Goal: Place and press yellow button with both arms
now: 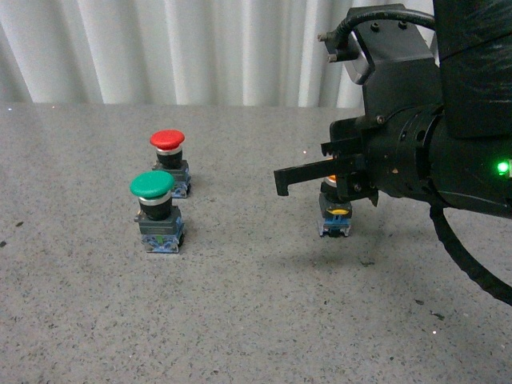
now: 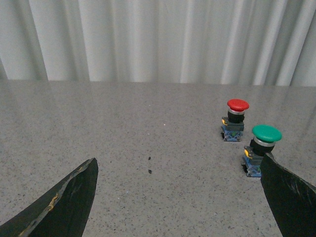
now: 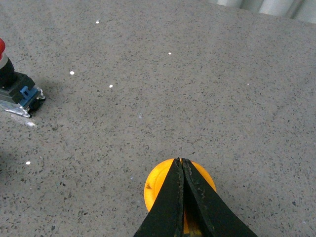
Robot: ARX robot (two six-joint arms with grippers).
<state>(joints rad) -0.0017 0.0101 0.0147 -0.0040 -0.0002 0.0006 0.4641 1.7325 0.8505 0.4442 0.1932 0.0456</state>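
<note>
The yellow button (image 1: pixel 334 216) stands upright on the grey table, right of centre; only its black body, yellow tab and bluish base show below the right arm. In the right wrist view its yellow cap (image 3: pixel 156 186) lies directly under my right gripper (image 3: pixel 181 161), which is shut with nothing between its fingers. From the front, the right gripper (image 1: pixel 282 182) reaches left past the button; whether it touches the cap I cannot tell. My left gripper (image 2: pixel 180 160) is open over bare table and does not show in the front view.
A green-capped button (image 1: pixel 152 186) (image 2: pixel 266 133) and a red-capped button (image 1: pixel 167 140) (image 2: pixel 238 104) stand left of centre, close together. The green one sits just beyond the left gripper's finger (image 2: pixel 289 195). A white curtain (image 1: pixel 176 48) hangs behind the table.
</note>
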